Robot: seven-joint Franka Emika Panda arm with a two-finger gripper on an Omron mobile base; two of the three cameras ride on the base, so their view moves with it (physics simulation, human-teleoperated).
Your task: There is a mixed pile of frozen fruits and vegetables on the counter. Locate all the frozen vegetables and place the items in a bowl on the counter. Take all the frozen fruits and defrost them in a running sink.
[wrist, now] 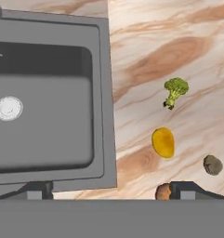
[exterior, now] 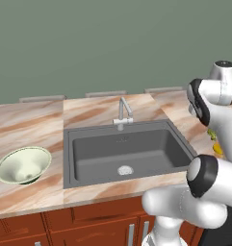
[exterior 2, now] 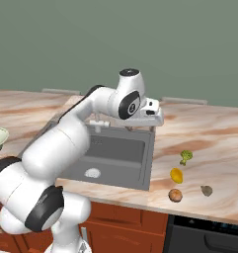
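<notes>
Four frozen pieces lie untouched on the counter (exterior 2: 214,133) beside the sink (wrist: 43,97); the gripper (wrist: 111,191) hangs wide open and empty above, seemingly choosing the broccoli floret (wrist: 175,89).

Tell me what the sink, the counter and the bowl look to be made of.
Sink: probably dark grey composite or coated metal, matte, no glints; its drain and faucet look like silvery metal. Counter: marble-like stone, pinkish-tan with brown veins, smooth. Bowl: likely glazed ceramic, pale cream-green inside with a soft sheen, darker outside.
</notes>
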